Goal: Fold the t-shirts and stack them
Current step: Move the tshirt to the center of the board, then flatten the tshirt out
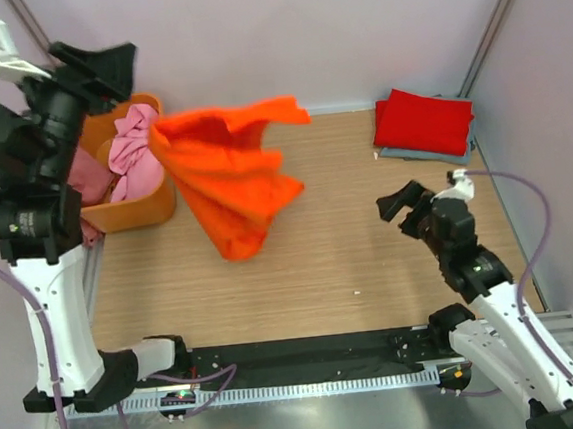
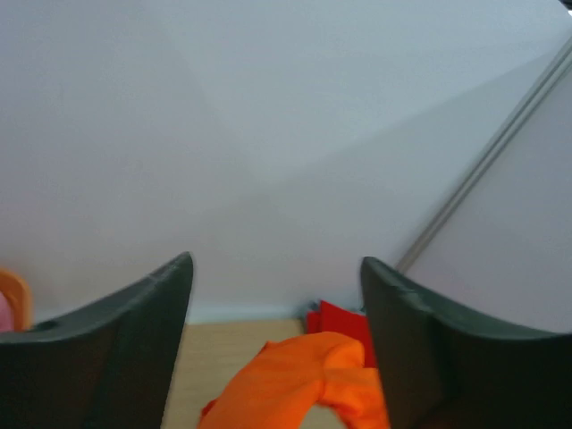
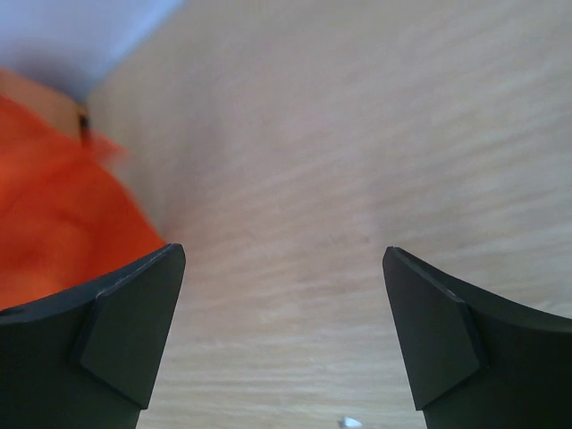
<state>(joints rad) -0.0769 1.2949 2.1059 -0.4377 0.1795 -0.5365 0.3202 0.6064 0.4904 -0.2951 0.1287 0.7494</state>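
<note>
A bright orange t-shirt (image 1: 228,174) is falling through the air, loose and rumpled over the left middle of the table, one edge reaching the tub. My left gripper (image 1: 113,67) is raised high above the tub at the back left. Its jaws are open with nothing between them, and the orange t-shirt (image 2: 304,380) shows below and beyond them. A folded red t-shirt (image 1: 424,120) lies on a grey-blue one (image 1: 402,152) at the back right. My right gripper (image 1: 402,209) hovers open over bare wood at the right, with the orange t-shirt (image 3: 54,206) off to its left.
An orange plastic tub (image 1: 141,209) stands at the back left, with a light pink t-shirt (image 1: 132,148) and a dusty rose one (image 1: 87,177) heaped in it. Pale walls close in the table. A small white speck (image 1: 355,293) lies on the wood.
</note>
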